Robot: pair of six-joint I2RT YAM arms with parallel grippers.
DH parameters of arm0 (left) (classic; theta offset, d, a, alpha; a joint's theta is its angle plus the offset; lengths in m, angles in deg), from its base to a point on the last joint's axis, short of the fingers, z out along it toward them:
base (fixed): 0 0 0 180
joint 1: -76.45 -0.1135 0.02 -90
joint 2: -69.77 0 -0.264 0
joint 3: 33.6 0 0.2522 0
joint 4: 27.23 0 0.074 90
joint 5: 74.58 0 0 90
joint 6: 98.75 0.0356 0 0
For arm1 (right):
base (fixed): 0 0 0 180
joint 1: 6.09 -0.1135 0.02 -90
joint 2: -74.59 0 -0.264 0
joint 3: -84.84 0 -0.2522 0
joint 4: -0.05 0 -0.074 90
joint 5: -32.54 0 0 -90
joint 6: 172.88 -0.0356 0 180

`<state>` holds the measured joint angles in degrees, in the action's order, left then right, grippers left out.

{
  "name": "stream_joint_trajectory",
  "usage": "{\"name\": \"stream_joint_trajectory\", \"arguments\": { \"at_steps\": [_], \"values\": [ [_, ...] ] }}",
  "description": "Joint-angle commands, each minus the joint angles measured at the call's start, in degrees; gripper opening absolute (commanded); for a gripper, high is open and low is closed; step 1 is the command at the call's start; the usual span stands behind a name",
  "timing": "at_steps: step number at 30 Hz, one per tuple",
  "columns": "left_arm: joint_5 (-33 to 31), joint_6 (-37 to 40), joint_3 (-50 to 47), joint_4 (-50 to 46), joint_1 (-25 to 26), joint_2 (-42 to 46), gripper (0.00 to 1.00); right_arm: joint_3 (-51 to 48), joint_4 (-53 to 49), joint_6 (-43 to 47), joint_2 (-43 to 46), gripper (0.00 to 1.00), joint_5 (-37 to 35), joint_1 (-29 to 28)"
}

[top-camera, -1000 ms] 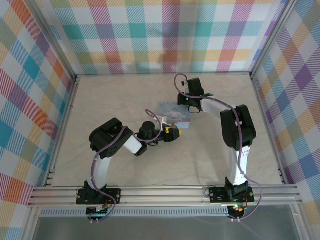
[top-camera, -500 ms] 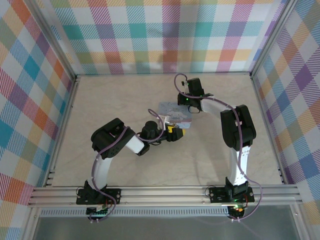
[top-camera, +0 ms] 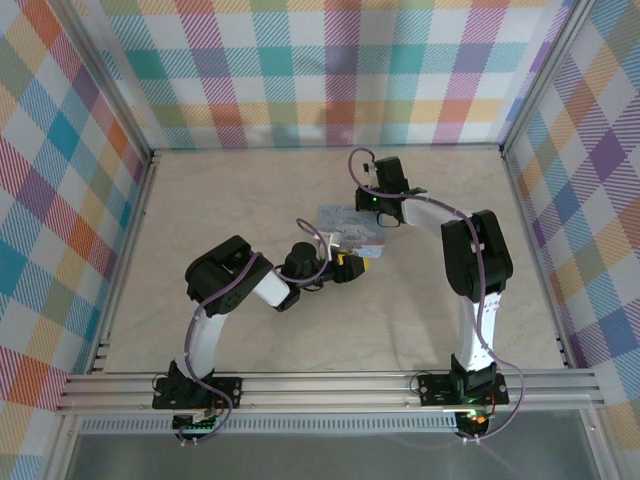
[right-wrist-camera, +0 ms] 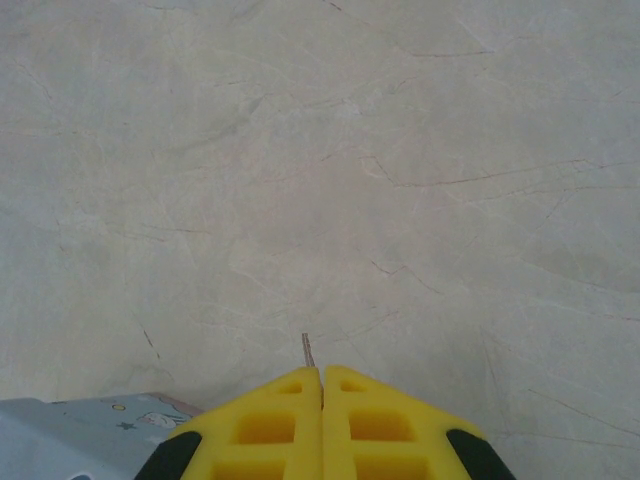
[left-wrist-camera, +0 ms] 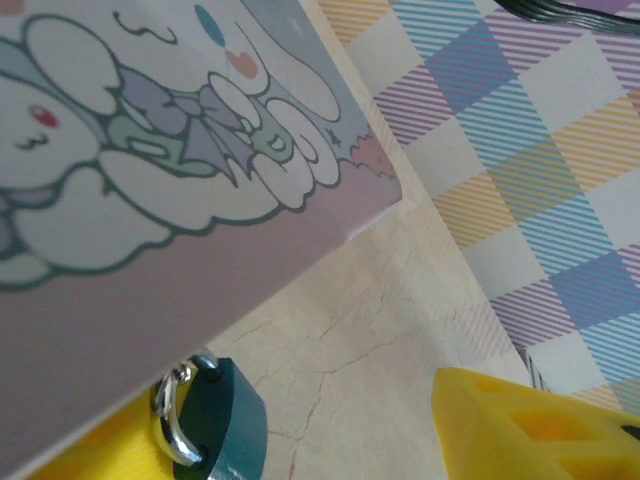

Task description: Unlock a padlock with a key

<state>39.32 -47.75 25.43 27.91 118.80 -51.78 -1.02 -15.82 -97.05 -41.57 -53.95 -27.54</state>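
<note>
padlock [left-wrist-camera: 222, 432] between left gripper [left-wrist-camera: 290, 432] fingers [left-wrist-camera: 520, 430], hard by one, clear of the other, tucked at tin [left-wrist-camera: 150, 200] side, mid-table | left jaws apart, no clamp | right gripper [right-wrist-camera: 321, 375] pinched on key [right-wrist-camera: 307, 350], tip showing | beige marbled table [top-camera: 230, 200] | plaid walls [top-camera: 330, 70]

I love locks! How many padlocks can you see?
1. The teal padlock sits against the cartoon tin's edge, between the left claw's yellow fingers. More could hide behind the tin.
</note>
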Motion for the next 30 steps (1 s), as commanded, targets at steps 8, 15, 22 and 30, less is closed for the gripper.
{"name": "stream_joint_trajectory", "arguments": {
  "at_steps": [8, 15, 22, 30],
  "values": [
    [1.29, -0.73, 1.01, -2.37, -0.60, -1.57, 0.43, -1.62, -1.01, -0.59, 1.46, 0.00, 1.06, -0.43],
    [2.35, -0.72, 2.03, -5.04, -1.63, -2.54, 0.26, -2.06, -0.44, -0.72, 1.59, 0.00, 1.15, -0.43],
    [2.77, -0.90, 1.95, -6.53, -2.40, -3.23, 0.25, -2.06, -0.18, -0.94, 1.39, 0.00, 1.52, -0.43],
    [3.96, -2.39, 1.77, -7.37, -3.49, -4.12, 0.15, -2.72, 0.00, -0.89, 1.63, 0.00, 1.59, -0.43]
  ]
}}
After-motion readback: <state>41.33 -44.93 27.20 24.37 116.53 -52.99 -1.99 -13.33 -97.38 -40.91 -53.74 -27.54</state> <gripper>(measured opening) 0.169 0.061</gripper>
